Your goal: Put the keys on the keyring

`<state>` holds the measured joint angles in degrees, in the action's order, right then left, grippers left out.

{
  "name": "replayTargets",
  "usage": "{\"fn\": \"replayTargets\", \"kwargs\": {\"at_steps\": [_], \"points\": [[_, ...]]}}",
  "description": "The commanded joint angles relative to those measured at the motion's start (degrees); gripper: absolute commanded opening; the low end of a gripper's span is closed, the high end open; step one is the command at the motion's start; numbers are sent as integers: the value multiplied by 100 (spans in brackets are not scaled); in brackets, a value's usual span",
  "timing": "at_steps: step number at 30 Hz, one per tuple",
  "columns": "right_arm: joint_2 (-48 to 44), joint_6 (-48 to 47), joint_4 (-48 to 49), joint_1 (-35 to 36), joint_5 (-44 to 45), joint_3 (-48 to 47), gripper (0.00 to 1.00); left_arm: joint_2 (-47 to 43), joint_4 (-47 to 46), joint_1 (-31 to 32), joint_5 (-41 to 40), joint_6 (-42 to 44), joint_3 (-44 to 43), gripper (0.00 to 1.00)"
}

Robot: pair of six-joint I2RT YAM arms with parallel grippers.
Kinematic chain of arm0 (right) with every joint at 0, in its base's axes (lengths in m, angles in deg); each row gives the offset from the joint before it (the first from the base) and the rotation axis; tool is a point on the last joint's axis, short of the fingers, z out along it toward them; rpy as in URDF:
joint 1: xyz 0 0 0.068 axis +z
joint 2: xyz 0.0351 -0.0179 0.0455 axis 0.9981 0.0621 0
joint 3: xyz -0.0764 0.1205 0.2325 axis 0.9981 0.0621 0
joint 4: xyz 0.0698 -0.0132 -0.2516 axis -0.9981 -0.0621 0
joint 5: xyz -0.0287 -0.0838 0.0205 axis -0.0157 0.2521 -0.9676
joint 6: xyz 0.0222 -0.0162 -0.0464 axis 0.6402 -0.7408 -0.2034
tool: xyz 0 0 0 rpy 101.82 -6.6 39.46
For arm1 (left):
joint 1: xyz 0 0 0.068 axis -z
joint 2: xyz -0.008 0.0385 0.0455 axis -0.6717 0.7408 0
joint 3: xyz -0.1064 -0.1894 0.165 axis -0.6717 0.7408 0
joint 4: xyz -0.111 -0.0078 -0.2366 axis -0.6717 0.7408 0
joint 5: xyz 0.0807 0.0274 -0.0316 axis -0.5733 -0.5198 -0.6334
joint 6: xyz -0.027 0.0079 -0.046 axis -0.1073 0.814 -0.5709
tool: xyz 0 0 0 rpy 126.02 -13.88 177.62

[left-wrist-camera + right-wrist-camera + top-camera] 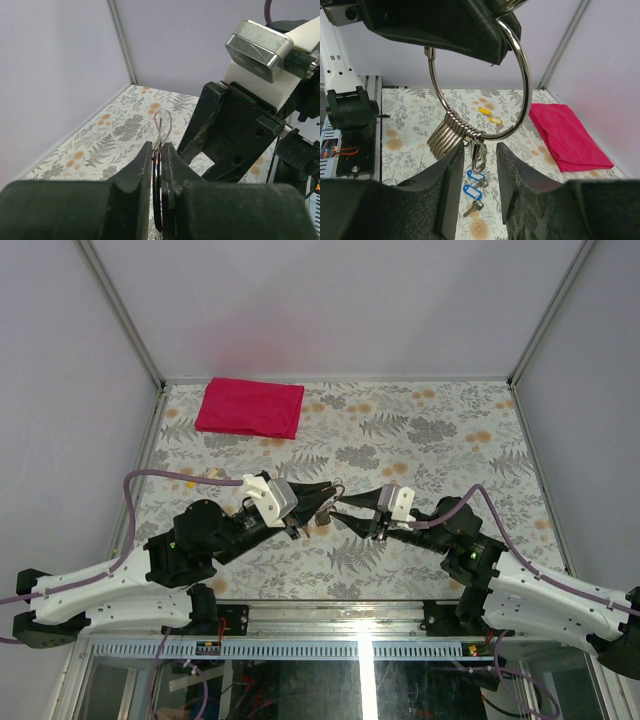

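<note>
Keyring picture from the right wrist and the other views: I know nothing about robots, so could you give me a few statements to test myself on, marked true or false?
1. The left end effector is clamped on the keyring. True.
2. The blue keys already hang on the keyring. False: they lie on the table below it.
3. A pink cloth lies near the table's far left corner. True.
4. The right end effector is shut on a key. False: its fingers stand apart just under the keyring, gripping nothing.
</note>
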<state>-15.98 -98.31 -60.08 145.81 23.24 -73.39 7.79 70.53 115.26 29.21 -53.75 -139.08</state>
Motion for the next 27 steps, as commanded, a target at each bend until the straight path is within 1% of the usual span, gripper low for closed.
{"fn": "replayTargets", "kwargs": {"at_steps": [1, 3, 8, 21, 27], "points": [[72, -16, 627, 39, 45, -10, 39, -42, -411, -30, 56, -96, -219, 0], [88, 10, 636, 39, 39, -7, 38, -34, -414, -33, 67, -92, -217, 0], [114, 50, 623, 41, 79, -15, 30, -40, -408, -35, 109, -114, -232, 0], [165, 34, 572, 42, 221, -59, 16, -44, -380, -26, 139, -129, -270, 0], [164, -33, 485, 40, 347, -67, 16, -29, -375, -29, 148, -132, -271, 0]]}}
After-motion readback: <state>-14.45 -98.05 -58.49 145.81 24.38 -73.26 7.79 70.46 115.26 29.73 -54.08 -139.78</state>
